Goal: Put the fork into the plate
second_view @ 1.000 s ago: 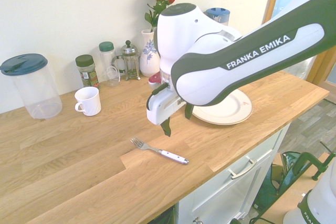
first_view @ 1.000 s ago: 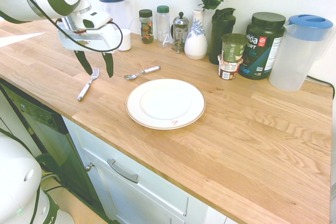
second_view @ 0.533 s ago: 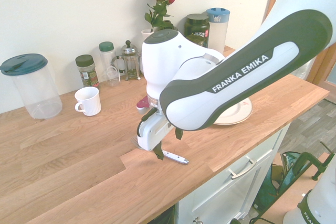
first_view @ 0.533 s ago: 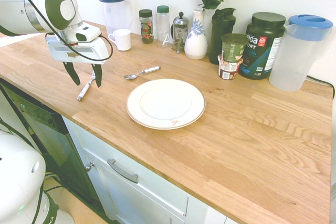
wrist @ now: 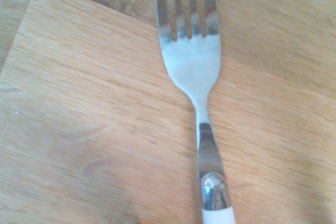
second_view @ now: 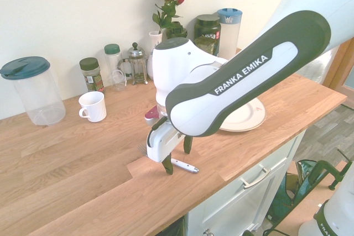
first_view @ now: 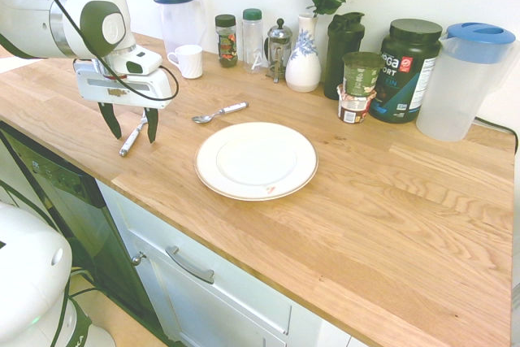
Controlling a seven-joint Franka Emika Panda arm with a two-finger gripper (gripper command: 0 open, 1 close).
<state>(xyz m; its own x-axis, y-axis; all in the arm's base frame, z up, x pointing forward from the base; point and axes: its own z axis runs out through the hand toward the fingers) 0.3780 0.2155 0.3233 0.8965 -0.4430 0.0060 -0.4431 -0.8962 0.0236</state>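
The fork [first_view: 132, 139] lies flat on the wooden counter, left of the plate [first_view: 256, 160], a large round white plate with a thin dark rim and nothing on it. My gripper [first_view: 131, 123] hangs open right over the fork, one finger on each side of it, fingertips close to the wood. In the second exterior view only the white handle end of the fork [second_view: 186, 166] shows past the gripper [second_view: 177, 156], and the plate [second_view: 246, 119] is partly hidden behind the arm. The wrist view shows the fork [wrist: 194, 66] close up, tines and silver neck centred.
A silver spoon [first_view: 218, 112] lies just behind the plate's left side. A white mug [first_view: 188, 61], a lidded pitcher [first_view: 177, 12], jars, a French press, a vase with roses [first_view: 305, 53] and tubs line the back wall. The counter's front edge [first_view: 154, 201] runs near the fork.
The gripper has moved left from beside the fork and come down over it. Its fingers stay open throughout. The fork and plate have not moved.
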